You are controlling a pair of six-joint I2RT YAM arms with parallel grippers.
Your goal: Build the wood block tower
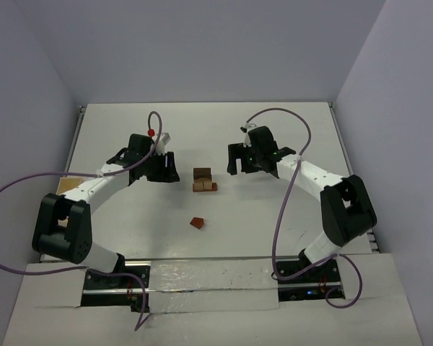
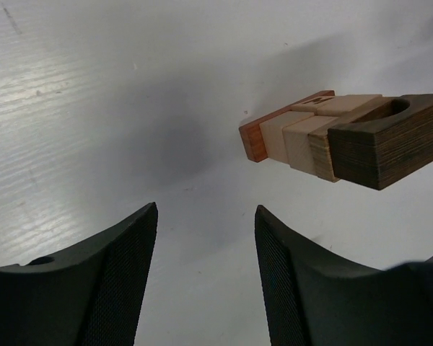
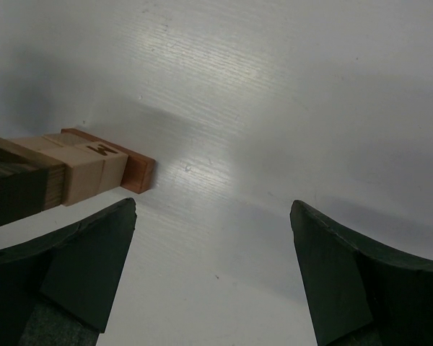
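The wood block tower [image 1: 203,180] stands mid-table between the two arms. It is a small stack with a reddish-brown block [image 2: 254,141] at the table, tan blocks [image 2: 297,137] over it and a dark brown block [image 2: 390,143] on top. My left gripper [image 1: 167,171] hovers just left of the stack, open, and its wrist view shows only bare table between the fingers [image 2: 133,267]. My right gripper [image 1: 236,163] sits just right of the stack, wide open and empty; the tower [image 3: 65,173] lies beyond its left fingertip. One loose reddish-brown wedge [image 1: 196,223] lies nearer the arm bases.
A pale wooden tray [image 1: 68,184] shows at the left table edge, partly behind the left arm. Purple cables loop from both arms. Walls close the table at the back and on both sides.
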